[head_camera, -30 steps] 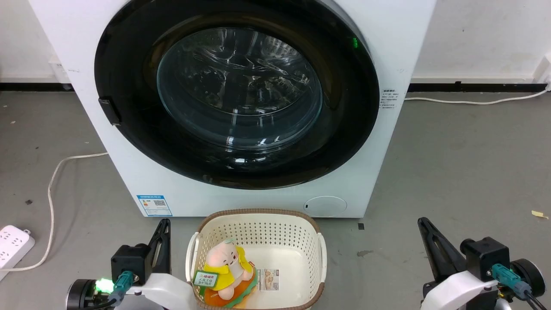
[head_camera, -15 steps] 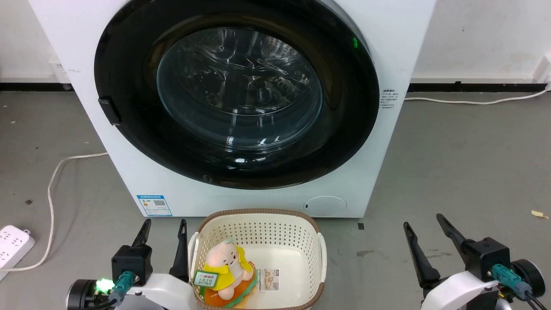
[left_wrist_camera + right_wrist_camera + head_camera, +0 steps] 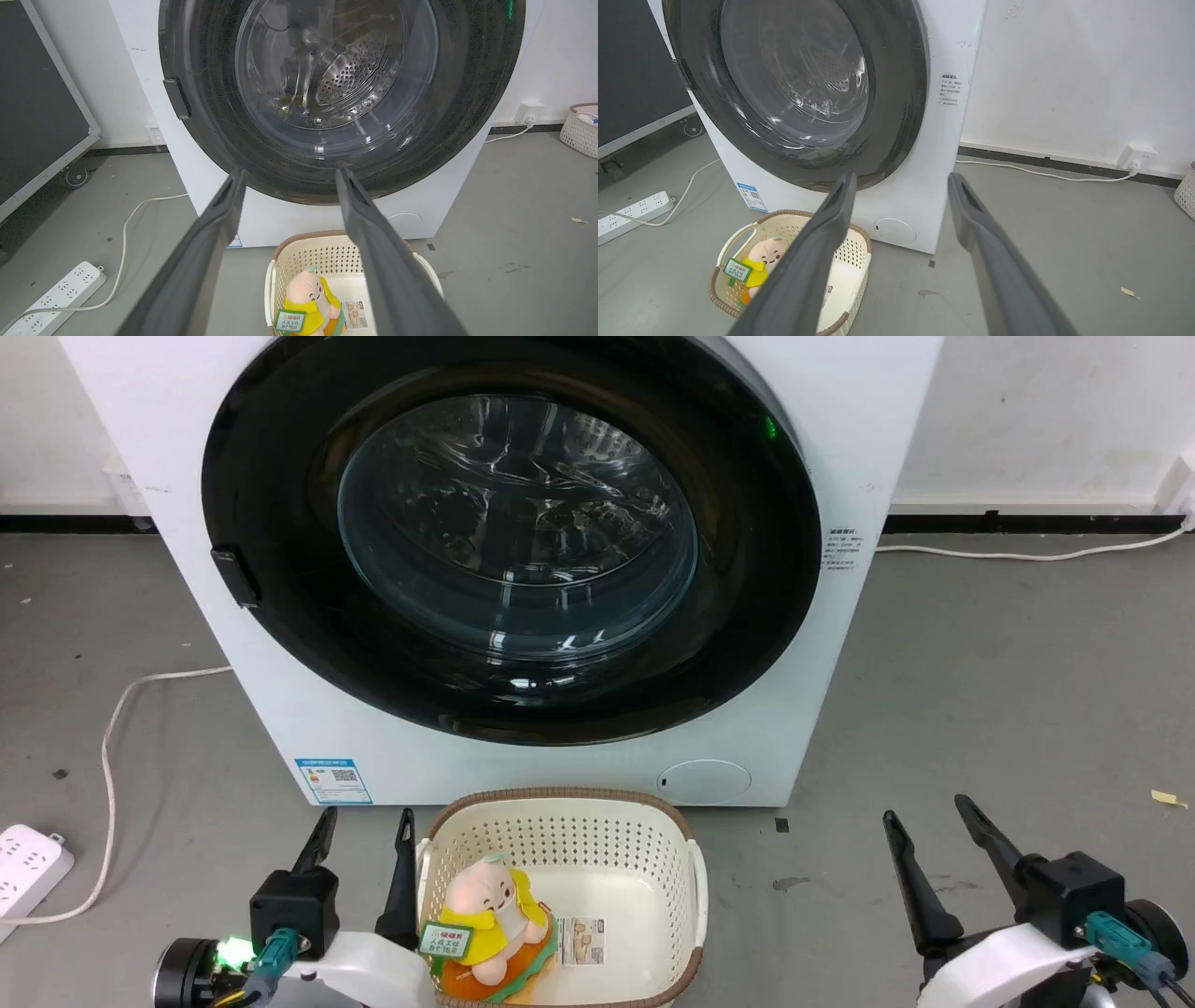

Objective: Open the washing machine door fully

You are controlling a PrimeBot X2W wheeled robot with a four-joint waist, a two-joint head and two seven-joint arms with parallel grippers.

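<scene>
— If you look down, what are you holding?
— Nothing. My left pincer (image 3: 366, 815) is spread wide and empty, just beside the cream laundry basket (image 3: 560, 795) with a plush toy (image 3: 490, 910) inside. My right pincer (image 3: 925, 808) is spread and empty too, over bare grey floor (image 3: 980, 691).
— And the door?
— The washing machine door (image 3: 518, 527) sits closed against the white washing machine (image 3: 560, 770). Its handle tab (image 3: 235, 577) is on my left, well apart from both pincers.
</scene>
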